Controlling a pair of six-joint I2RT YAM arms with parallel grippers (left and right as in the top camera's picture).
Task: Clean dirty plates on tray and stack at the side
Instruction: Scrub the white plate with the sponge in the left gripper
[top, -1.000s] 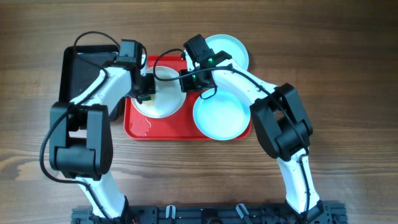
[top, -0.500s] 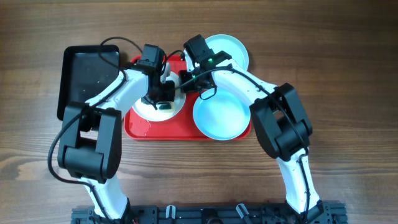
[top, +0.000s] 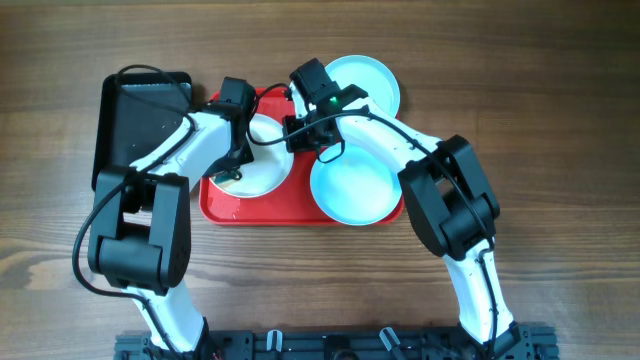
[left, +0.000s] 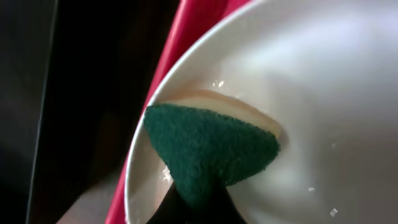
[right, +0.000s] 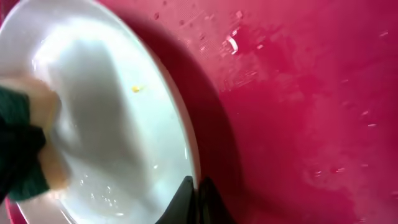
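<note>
1. At the far left of the table, the black tray (top: 130, 130) lies just beside the red tray (top: 300, 212), with the left arm over it.
2. The left gripper (top: 233, 168) is clamped on a green-faced sponge (left: 208, 149). It presses the sponge against the inner wall of the cream plate (top: 268, 165), close to the rim. This plate sits on the left half of the red tray.
3. The right gripper (right: 196, 194) has its fingers drawn narrow, pinching the cream plate's right rim. The dark shadow beneath suggests that side is lifted off the tray.
4. One turquoise plate (top: 350, 185) lies on the tray's right half. A second turquoise plate (top: 368, 82) lies partly over the tray's far right corner.
5. Both plate and tray are wet, so a hard scrub stroke could slide the rim out of the thin pinch and drop the plate. The sponge works so near the edge that it may ride over it. A small yellow speck (right: 135, 89) could be missed.
6. No brand, label or writing is readable anywhere.
</note>
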